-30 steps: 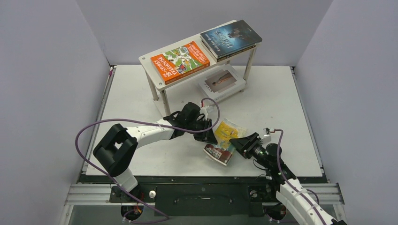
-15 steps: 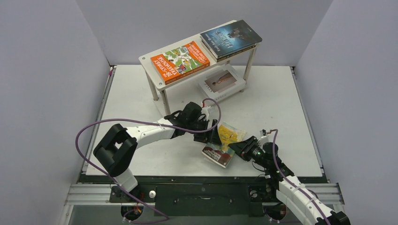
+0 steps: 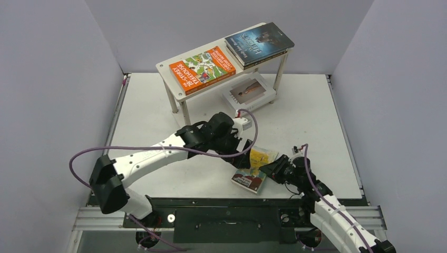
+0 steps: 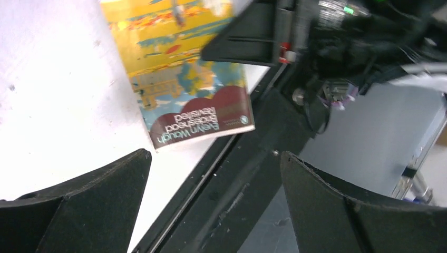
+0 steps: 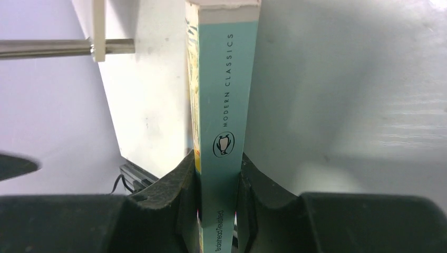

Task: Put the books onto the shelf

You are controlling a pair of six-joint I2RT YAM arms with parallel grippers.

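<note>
The yellow-teal book (image 3: 252, 176) lies tilted near the table's front edge. My right gripper (image 3: 271, 169) is shut on its teal spine (image 5: 224, 105), one finger on each cover, in the right wrist view (image 5: 220, 168). My left gripper (image 3: 244, 159) stands open just left of the book, touching nothing; in the left wrist view (image 4: 213, 154) the book's cover (image 4: 184, 79) lies beyond its spread fingers. On the shelf (image 3: 167, 74) the orange book (image 3: 202, 68) and a dark blue-grey book (image 3: 259, 42) lie on the top board. The white book (image 3: 248, 92) lies on the lower board.
Another book's edge (image 3: 263, 59) shows under the dark blue-grey one. A shelf leg (image 5: 52, 48) crosses the right wrist view at upper left. The black table frame (image 4: 253, 174) runs right below the left gripper. Purple cables loop from both arms.
My left gripper opened and let go of the yellow-teal book and rose. The right gripper shut on the book's spine, and the book shifted toward the front edge.
</note>
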